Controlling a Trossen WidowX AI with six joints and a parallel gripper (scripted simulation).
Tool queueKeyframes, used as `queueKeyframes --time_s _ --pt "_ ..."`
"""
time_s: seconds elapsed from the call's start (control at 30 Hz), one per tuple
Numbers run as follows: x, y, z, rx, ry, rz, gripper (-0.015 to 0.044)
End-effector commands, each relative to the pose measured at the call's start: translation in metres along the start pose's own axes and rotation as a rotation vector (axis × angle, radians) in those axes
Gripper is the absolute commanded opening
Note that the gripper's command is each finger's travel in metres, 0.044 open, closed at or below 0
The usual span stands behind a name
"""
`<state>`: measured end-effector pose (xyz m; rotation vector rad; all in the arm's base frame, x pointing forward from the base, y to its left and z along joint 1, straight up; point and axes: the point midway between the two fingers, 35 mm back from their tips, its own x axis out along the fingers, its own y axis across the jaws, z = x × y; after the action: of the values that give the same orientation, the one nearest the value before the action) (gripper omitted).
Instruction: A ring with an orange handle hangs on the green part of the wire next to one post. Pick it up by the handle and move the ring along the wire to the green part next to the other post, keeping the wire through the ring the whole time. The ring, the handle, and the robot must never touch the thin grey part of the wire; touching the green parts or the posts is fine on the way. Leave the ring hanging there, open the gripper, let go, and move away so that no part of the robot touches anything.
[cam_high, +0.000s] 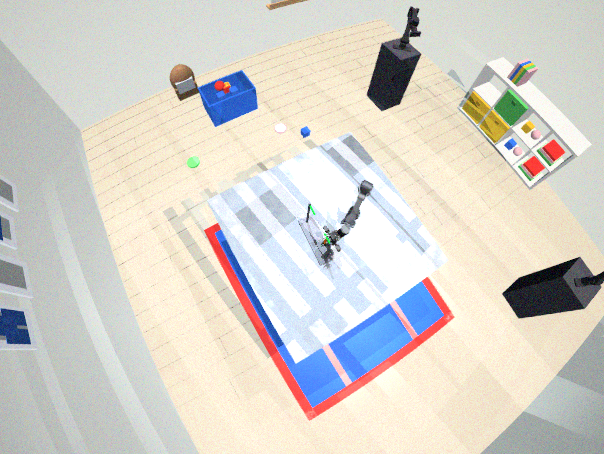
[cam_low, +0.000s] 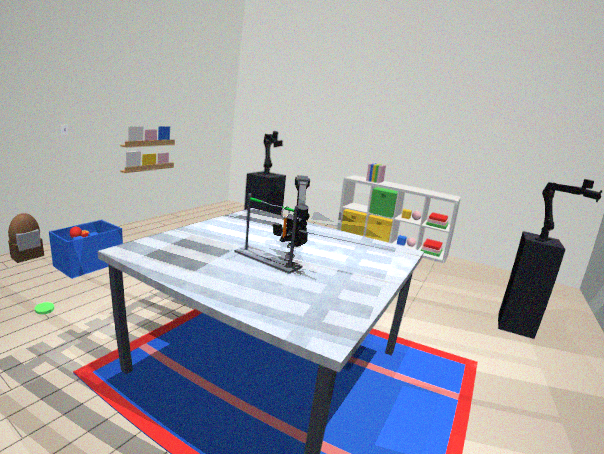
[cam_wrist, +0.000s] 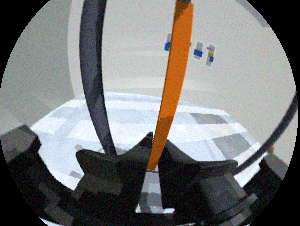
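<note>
You have the orange handle (cam_high: 325, 242) (cam_low: 285, 227) (cam_wrist: 176, 75) pinched in the gripper (cam_high: 328, 243) (cam_low: 285, 232) (cam_wrist: 154, 134), its fingers drawn narrow around the handle's lower end. The handle stands roughly upright, near the post (cam_low: 292, 250) (cam_wrist: 93, 65) closer to the exterior camera. The ring itself is too small for you to make out clearly, so you cannot tell whether it touches the wire.

Beside the gripper you see one green part (cam_high: 327, 238) (cam_low: 289, 208) of the wire; the other green part (cam_high: 312, 210) (cam_low: 256, 200) is by the far post (cam_high: 308, 214) (cam_low: 247, 225). Both posts rise from a thin dark base (cam_high: 306, 237) (cam_low: 257, 256) on the table (cam_high: 300, 305) (cam_low: 280, 295), and your arm (cam_high: 351, 216) (cam_low: 302, 192) reaches down to the handle.

Farther out, a red-bordered blue mat (cam_high: 250, 310) (cam_low: 464, 400) lies under the table. Beyond it you find a blue bin (cam_high: 236, 108) (cam_low: 100, 251) and a white shelf unit (cam_high: 555, 116) (cam_low: 403, 187).
</note>
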<state>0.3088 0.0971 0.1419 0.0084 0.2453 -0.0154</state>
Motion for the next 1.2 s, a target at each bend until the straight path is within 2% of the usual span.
queueKeyframes --time_s 0.0,0.17,0.57,1.17 --pt "0.0 0.0 -0.001 0.005 0.001 -0.002 -0.015" --pt "0.0 0.0 -0.001 0.005 0.001 -0.002 -0.015" --pt "-0.001 0.0 0.0 0.0 0.0 0.0 0.016" --pt "-0.042 0.001 0.0 0.005 0.005 -0.002 0.016"
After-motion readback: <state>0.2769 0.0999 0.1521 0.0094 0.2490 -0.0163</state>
